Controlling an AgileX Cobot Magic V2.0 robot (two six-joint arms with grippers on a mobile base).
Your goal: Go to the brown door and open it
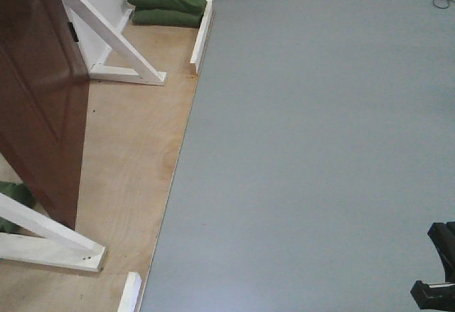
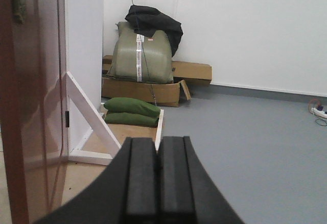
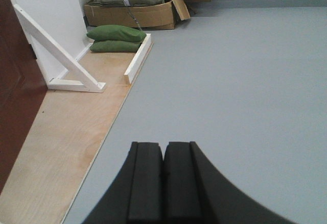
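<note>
Brown door (image 1: 39,92), near left, looks stiff and heavy, probably best pushed at its free edge where a handle shows; left gripper (image 2: 157,183) and right gripper (image 3: 163,183) sit closed, empty.

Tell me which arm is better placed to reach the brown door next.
Left, probably. The brown door stands close beside the left end effector, filling its view's left side; the right end effector sees it only at the far left edge.

Glossy brown wooden door (image 1: 35,99), pale plywood platform (image 1: 131,156), white-painted timber braces (image 1: 106,33), matt grey floor (image 1: 320,148), green cloth bags (image 1: 167,1)
</note>
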